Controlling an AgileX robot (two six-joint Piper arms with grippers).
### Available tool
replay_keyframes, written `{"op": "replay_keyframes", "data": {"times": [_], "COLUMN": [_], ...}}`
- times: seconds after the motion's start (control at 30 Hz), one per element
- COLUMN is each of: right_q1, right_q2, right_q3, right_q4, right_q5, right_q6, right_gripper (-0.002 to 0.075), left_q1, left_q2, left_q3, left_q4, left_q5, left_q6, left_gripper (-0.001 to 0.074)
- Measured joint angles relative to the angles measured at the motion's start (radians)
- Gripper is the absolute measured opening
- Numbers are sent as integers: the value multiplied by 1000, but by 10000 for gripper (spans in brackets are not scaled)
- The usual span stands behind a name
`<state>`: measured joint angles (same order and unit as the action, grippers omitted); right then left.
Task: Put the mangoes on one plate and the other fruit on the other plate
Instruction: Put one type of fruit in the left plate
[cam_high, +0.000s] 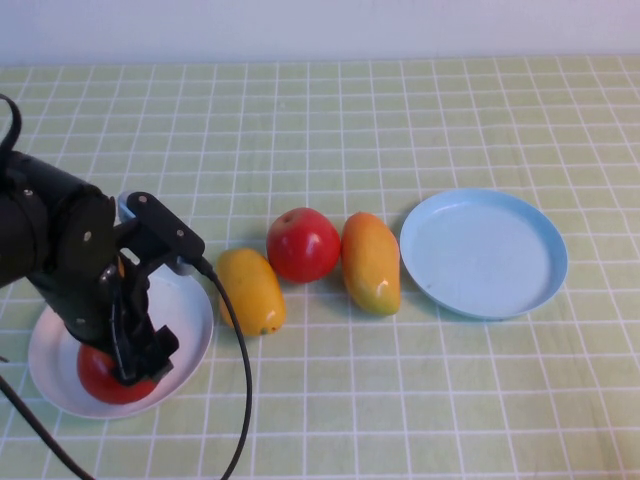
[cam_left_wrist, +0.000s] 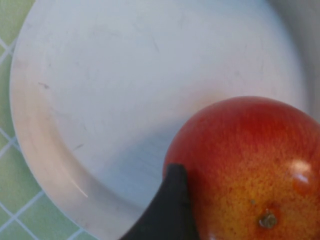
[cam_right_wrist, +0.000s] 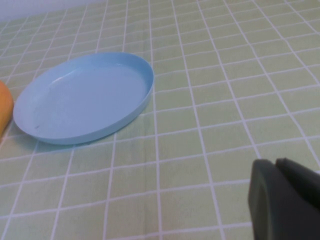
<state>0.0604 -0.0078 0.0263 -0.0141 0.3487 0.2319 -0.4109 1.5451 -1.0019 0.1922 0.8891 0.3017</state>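
The left arm bends down over the white plate (cam_high: 190, 330) at the table's eight o'clock corner, and the left gripper (cam_high: 128, 362) straddles a red apple (cam_high: 100, 380) sitting on the plate's near part. Its jaws stand wide around that apple; whether they press it or have let go, I cannot tell. The left wrist view gets close: one dark fingertip (cam_left_wrist: 167, 210) touches the apple's (cam_left_wrist: 250, 170) flank, the skin shades from red to yellow-orange by the stem, and bare white plate (cam_left_wrist: 100, 90) fills the rest.

The right gripper (cam_right_wrist: 286, 200) is outside the high view; only its own wrist view catches it, clenched and empty, low over the green checked cloth (cam_right_wrist: 225, 100), with the light blue plate (cam_right_wrist: 85, 95) well apart from it and nothing on that plate.

From above, the blue plate (cam_high: 485, 255) lies at three o'clock. In the middle sits a row: a mango (cam_high: 250, 290), the second apple (cam_high: 302, 244), another mango (cam_high: 370, 262), each glossy, the apple touching the right-hand mango.
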Motion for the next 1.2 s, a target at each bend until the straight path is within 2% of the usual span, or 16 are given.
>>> {"op": "replay_keyframes", "data": {"times": [0.17,0.43,0.8,1.07,1.2], "right_q1": [0,0,0,0,0], "right_q2": [0,0,0,0,0], "right_q3": [0,0,0,0,0], "right_q4": [0,0,0,0,0], "right_q5": [0,0,0,0,0], "right_q6": [0,0,0,0,0], "right_gripper": [-16,-16,-16,-16,-16], "left_q1": [0,0,0,-4,-61], "left_q2": [0,-62,-135,-122,-26], "left_q3": [0,-8,-38,-205,-329], "left_q4": [6,74,63,-50,-68], "left_q5": [2,29,81,96,98], "left_q6": [-41,-65,-67,-56,-39], "left_gripper": [667,668,668,668,668]}}
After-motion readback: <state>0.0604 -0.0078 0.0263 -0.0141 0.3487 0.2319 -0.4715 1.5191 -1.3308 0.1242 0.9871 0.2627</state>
